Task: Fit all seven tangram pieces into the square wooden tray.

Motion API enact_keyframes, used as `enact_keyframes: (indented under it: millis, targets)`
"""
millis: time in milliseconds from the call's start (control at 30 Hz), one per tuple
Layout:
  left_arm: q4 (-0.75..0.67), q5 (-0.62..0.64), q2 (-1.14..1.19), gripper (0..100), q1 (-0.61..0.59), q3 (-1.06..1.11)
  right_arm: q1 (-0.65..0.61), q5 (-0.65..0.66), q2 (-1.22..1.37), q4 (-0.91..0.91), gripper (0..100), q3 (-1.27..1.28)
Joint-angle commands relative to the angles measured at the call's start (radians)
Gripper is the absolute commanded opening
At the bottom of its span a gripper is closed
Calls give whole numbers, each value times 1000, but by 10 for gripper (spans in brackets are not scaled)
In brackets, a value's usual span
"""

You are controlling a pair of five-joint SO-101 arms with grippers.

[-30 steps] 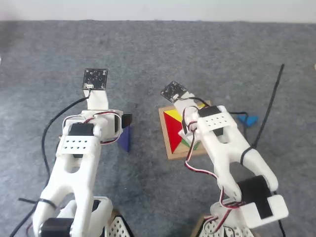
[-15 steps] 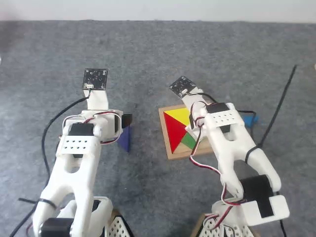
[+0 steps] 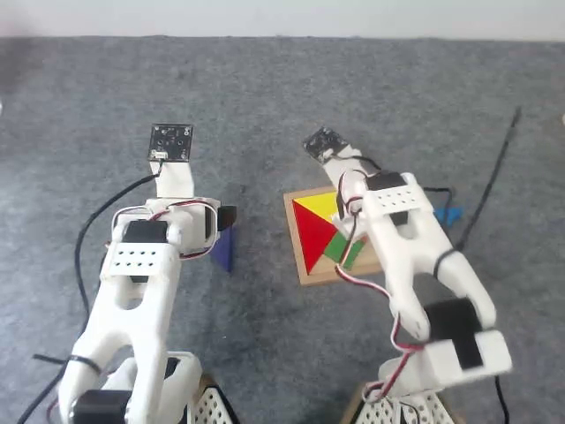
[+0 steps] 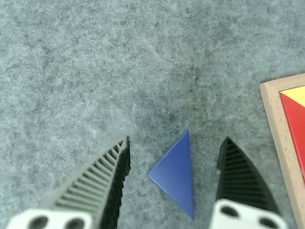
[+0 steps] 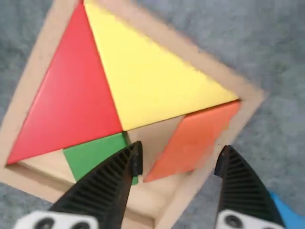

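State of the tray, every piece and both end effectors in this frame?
tray: partly filled
red triangle: in tray
yellow triangle: in tray
orange parallelogram: in tray
green piece: in tray
dark blue triangle: on carpet
light blue piece: on carpet
left end effector: open, over dark blue triangle
right end effector: open, over tray

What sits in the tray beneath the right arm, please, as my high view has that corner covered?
Observer: An orange parallelogram lies in the tray, next to the yellow triangle.
Operator: Thank you. Is anything being held there?
Observer: No, the right hand is open above the tray.
Operator: And the other side?
Observer: The left hand is open too, its fingers either side of the dark blue triangle on the carpet.
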Motion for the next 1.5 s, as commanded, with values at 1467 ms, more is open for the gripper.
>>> enact_keyframes:
  millis: [1467]
  targets:
    - [0, -9, -37, 288, -2, -2, 432, 651, -170, 19, 270, 77]
